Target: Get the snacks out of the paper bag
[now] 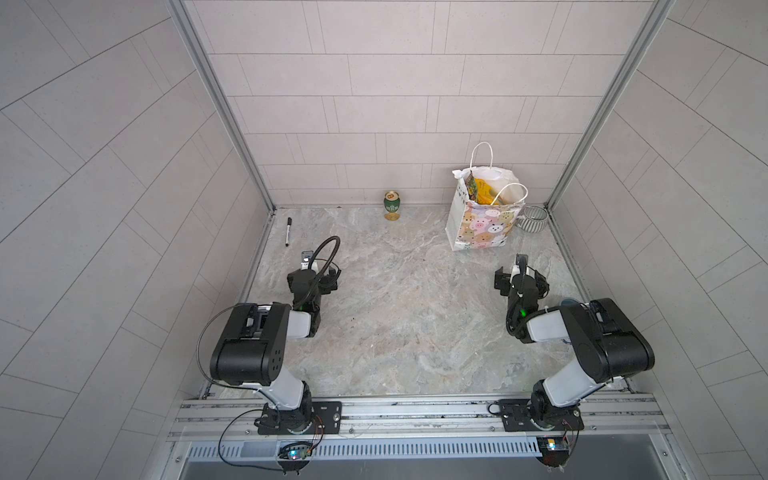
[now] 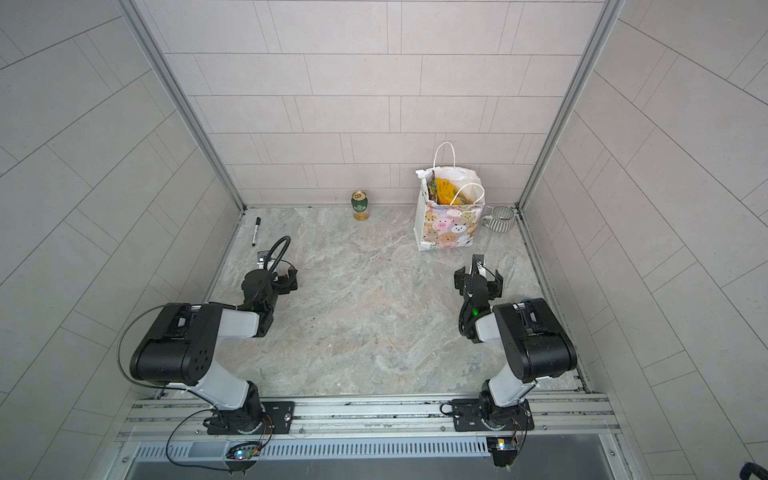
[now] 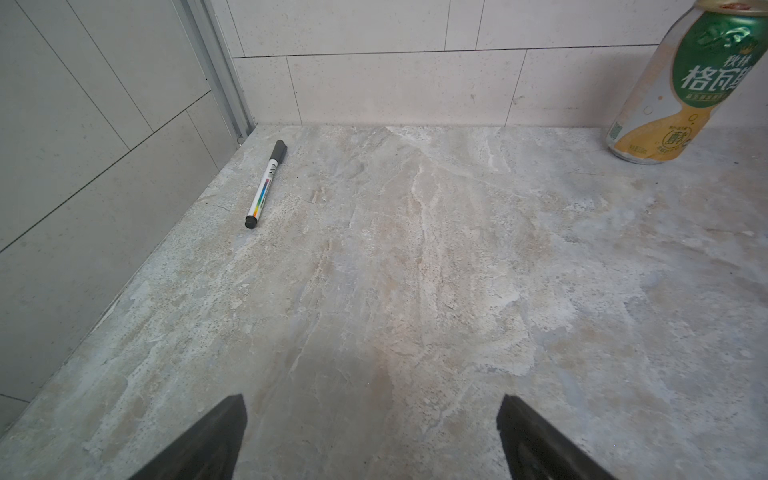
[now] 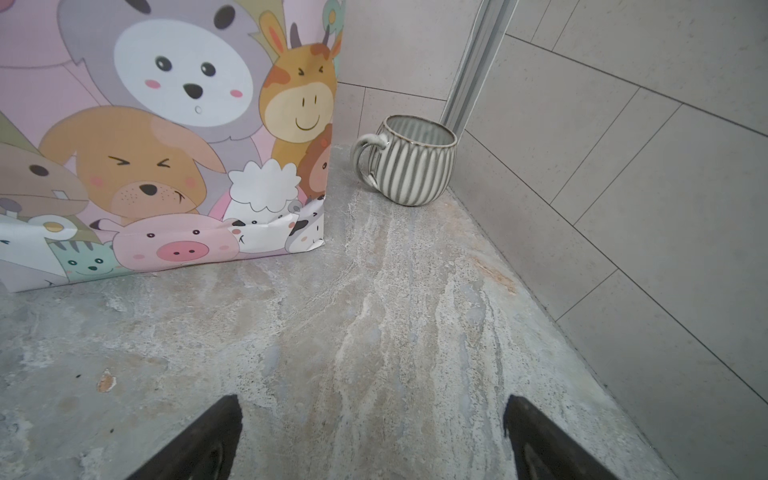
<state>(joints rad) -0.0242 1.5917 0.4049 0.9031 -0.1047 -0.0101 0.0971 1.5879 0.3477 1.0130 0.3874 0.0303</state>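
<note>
The paper bag (image 1: 482, 226) (image 2: 451, 228) stands upright at the back right of the marble floor, its cartoon animal faces toward me and its white cord handles up. Snacks (image 1: 482, 189) (image 2: 448, 192), yellow-orange and green packets, poke out of its open top. In the right wrist view the paper bag (image 4: 145, 145) stands at the upper left. My right gripper (image 1: 520, 276) (image 2: 478, 279) (image 4: 374, 399) hovers open and empty a short way in front of the bag. On the left side my left gripper (image 1: 312, 276) (image 2: 270, 279) (image 3: 372, 401) is open and empty over bare floor.
A green-and-gold drink can (image 1: 392, 205) (image 3: 681, 83) stands by the back wall at centre. A marker pen (image 1: 288, 232) (image 3: 266, 185) lies near the left wall. A grey striped mug (image 1: 534, 219) (image 4: 409, 162) sits in the back right corner beside the bag. Tiled walls enclose three sides.
</note>
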